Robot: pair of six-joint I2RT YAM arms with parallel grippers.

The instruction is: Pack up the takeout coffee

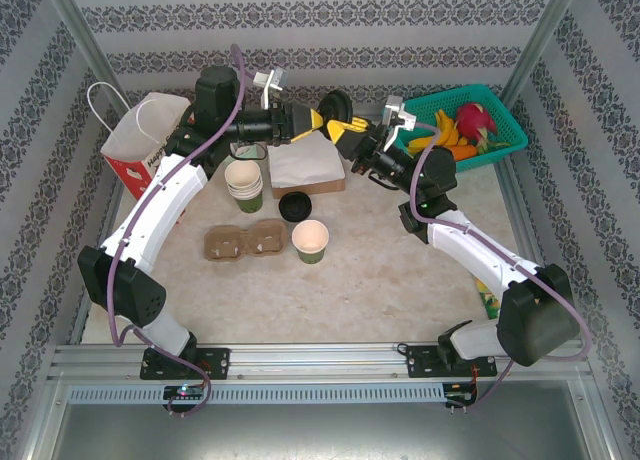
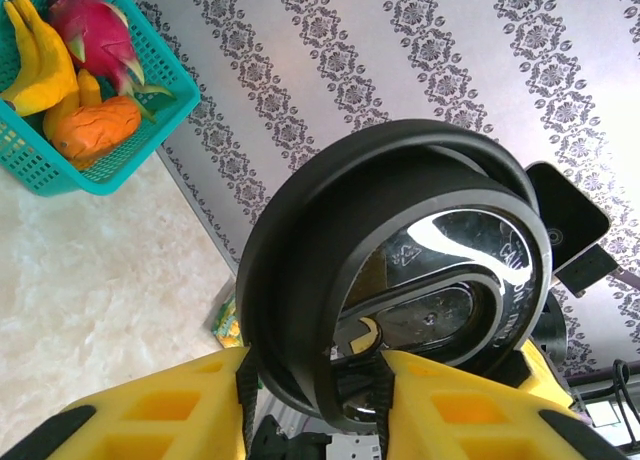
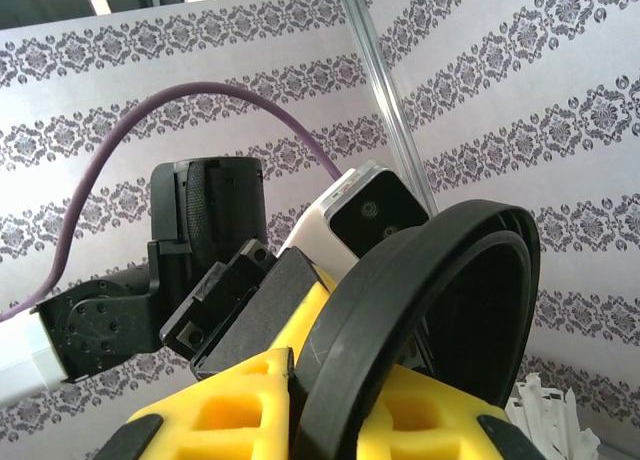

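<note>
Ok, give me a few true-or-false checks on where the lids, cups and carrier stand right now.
1. A black lid sits between the left claw's yellow fingers. True.
2. The right claw grips a green cup. False: it grips the rim of that same black lid.
3. The lone green cup on the table has a lid on. False: it is open, its cream inside showing.
4. A second lid lies on the table near the stack of cups. True.
5. The cardboard carrier holds two cups. False: both holes are empty.
</note>
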